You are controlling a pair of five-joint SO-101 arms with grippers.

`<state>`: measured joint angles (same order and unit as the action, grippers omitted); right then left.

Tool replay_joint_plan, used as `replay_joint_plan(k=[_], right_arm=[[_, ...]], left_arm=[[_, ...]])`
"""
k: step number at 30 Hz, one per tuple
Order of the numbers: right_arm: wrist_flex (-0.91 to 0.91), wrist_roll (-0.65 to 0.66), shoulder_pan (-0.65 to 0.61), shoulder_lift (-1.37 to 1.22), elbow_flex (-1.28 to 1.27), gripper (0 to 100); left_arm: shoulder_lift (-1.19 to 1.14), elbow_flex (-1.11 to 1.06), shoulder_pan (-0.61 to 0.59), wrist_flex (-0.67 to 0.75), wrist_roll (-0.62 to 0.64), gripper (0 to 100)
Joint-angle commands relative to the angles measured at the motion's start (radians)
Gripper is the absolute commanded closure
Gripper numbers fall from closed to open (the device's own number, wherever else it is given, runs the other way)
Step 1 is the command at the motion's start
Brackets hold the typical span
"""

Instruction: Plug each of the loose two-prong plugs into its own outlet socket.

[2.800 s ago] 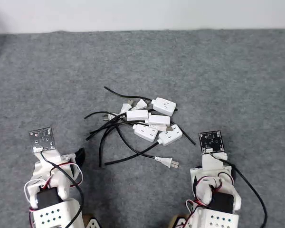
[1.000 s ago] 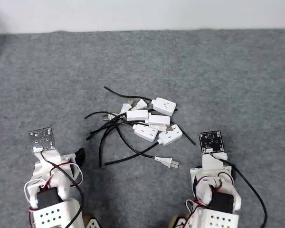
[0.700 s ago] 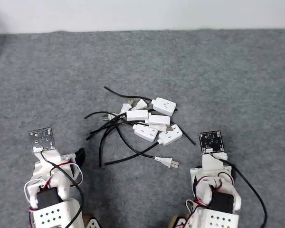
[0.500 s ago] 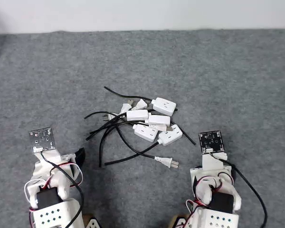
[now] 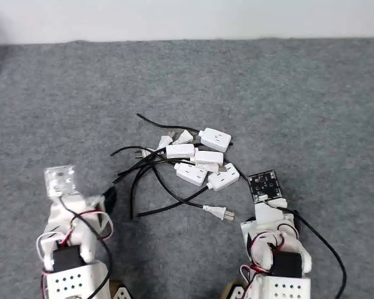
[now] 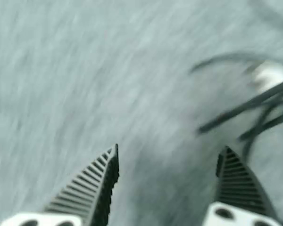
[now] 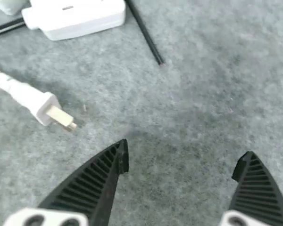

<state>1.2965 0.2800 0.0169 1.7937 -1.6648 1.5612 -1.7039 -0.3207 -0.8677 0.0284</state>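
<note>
a: start on the left. where's the left gripper [image 6: 170,149]?
b: it's left of the socket cluster [image 5: 198,157], on the arms' side and well apart from it, over bare grey table [image 5: 311,106]. its jaws stand wide apart with nothing between them.
a: anything close to it?
b: the black cords [image 5: 140,180] fan out from the cluster's left side toward that gripper. in the left wrist view they show as blurred dark lines out past the jaws.
a: and the cluster itself?
b: several white outlet sockets are bunched in the middle of the table, touching or overlapping, with cords tangled through them. i can't tell whether any of them already holds a plug.
a: what about the loose plug?
b: a white two-prong plug [image 5: 219,213] lies flat on the table just beside the cluster, on the arms' side. its prongs point right, and its black cord curves back to the left. it sits in no socket.
a: and the right side?
b: the right gripper [image 7: 185,148] is right of the cluster, on the arms' side and near the plug, with its jaws spread and empty. its wrist view shows the plug on the table beyond the jaws. farther out there's a white socket [image 7: 73,18], with a black cord end [image 7: 153,52] beside it.
</note>
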Motion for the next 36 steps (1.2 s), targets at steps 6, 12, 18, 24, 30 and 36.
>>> replay_joint_plan(k=[6, 12, 18, 24, 30, 36], right_arm=[[0.005, -0.008, -0.2, 0.01, -0.018, 64.4], [0.007, -0.011, -0.317, 0.01, -0.018, 64.4], [0.007, -0.011, -0.394, 0.01, -0.018, 64.4], [0.007, -0.011, -0.401, 0.01, -0.018, 64.4], [-0.045, -0.012, -0.401, 0.01, -0.018, 64.4], [-0.39, -0.012, -0.4, 0.01, -0.018, 64.4]], left_arm=[[0.006, 0.013, 0.367, 0.203, -0.005, 68], [0.005, 0.013, 0.319, 0.201, -0.005, 68], [0.006, 0.013, 0.311, 0.201, -0.005, 68], [0.006, 0.013, 0.311, 0.201, -0.005, 68], [0.0, 0.013, 0.311, 0.201, -0.005, 68], [0.006, 0.013, 0.311, 0.201, -0.005, 68]])
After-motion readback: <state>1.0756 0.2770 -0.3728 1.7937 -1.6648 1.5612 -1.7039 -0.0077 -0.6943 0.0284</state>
